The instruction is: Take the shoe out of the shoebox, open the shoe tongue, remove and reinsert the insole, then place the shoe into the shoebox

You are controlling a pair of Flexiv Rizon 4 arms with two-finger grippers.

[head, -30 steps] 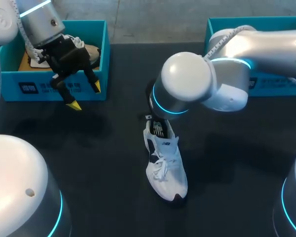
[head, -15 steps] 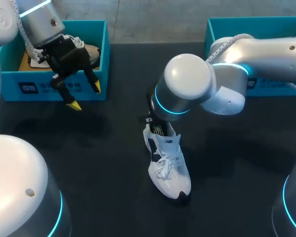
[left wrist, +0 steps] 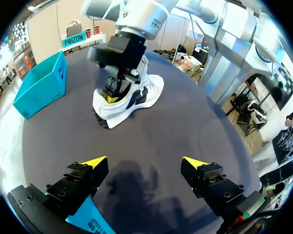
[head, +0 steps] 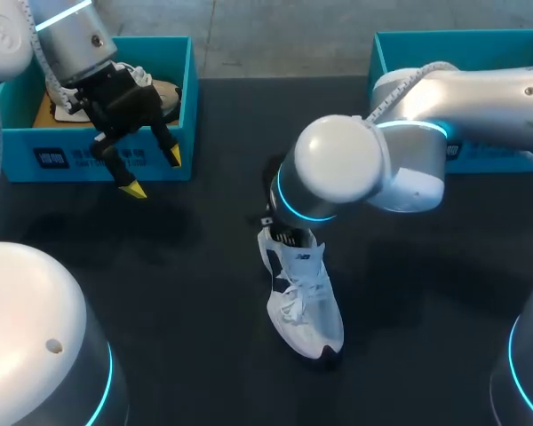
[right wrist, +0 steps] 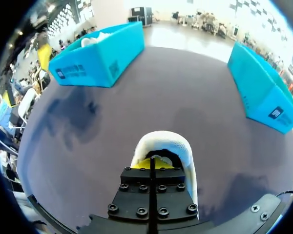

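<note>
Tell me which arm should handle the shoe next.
Right. The right gripper sits in the heel opening of the white shoe; the left gripper hangs open beside a shoebox, away from the shoe.

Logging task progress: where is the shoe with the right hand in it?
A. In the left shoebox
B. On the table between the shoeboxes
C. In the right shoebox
B: the white shoe lies on the table, between the left shoebox and the right shoebox, right hand at its heel opening.

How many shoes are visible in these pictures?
2. One white shoe stands on the table, at the right gripper; a second shoe lies in the left shoebox. The right shoebox's inside is mostly hidden.
</note>
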